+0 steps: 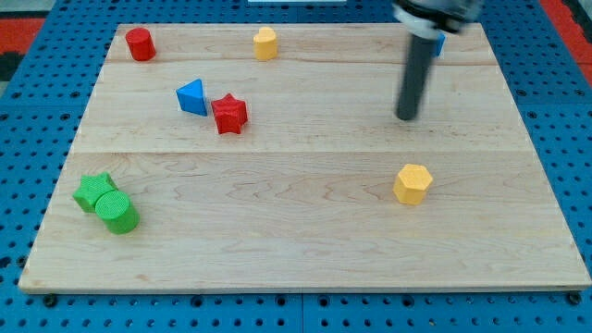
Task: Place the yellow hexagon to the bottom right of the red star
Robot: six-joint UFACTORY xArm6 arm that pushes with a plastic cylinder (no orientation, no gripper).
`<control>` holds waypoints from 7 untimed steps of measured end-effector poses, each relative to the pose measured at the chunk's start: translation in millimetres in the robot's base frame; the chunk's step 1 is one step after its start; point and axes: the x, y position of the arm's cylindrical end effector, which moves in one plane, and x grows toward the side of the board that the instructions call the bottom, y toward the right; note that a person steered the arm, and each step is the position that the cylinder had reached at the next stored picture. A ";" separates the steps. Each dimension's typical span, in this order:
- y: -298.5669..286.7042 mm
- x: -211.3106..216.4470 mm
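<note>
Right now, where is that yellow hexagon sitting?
The yellow hexagon sits in the view's lower right, alone, below my tip and far right of the red star.

The light is bright and even over the pale wooden board [305, 250], each block drops only a small soft shadow right beside it, nothing shines back hard, and the top of the dark rod [418, 65] looks smeared and blurry at the view's top.
</note>
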 end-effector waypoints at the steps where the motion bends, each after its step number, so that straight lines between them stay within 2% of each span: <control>1: 13.9 47.1; 2: -9.2 71.8; 4: -23.3 93.9; 5: -13.9 123.3; 6: -67.8 103.5; 7: -138.0 56.9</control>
